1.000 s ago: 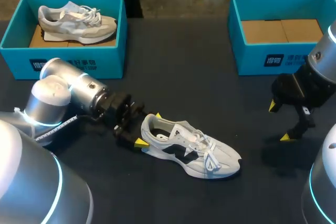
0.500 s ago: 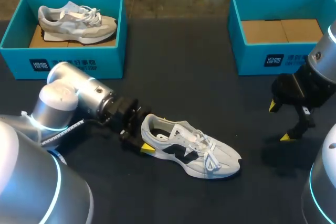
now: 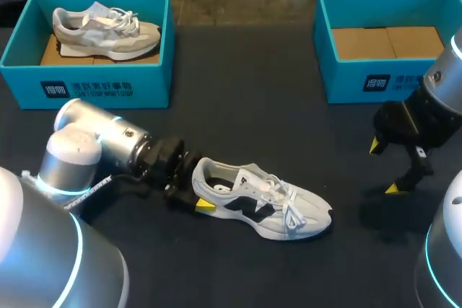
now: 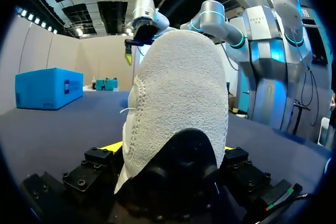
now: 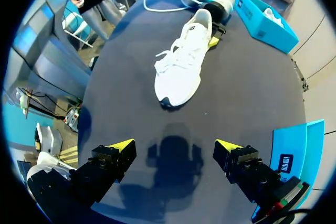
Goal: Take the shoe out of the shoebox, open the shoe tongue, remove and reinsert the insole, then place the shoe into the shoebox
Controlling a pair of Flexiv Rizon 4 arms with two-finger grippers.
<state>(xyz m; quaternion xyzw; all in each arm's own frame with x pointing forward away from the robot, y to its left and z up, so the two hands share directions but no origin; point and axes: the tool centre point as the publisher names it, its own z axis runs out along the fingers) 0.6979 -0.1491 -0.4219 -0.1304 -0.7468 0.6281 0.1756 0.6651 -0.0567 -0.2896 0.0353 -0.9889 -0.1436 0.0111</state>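
Sitting in the left shoebox (image 3: 94, 88) is a beige shoe (image 3: 105, 30). Nearer, on the dark table (image 3: 253, 106), the left gripper (image 4: 170, 149) pinches the heel of the white shoe (image 3: 260, 203) — it lies on its sole, toe toward the right arm. Farther right stands the second shoebox (image 3: 375, 81), lined with cardboard (image 3: 386, 42); before it the right gripper (image 3: 383, 168) hangs above the table — fingers spread wide.

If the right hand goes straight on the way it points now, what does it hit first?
Probably bare table, where the right hand casts its shadow; the white shoe lies farther ahead, off that line.
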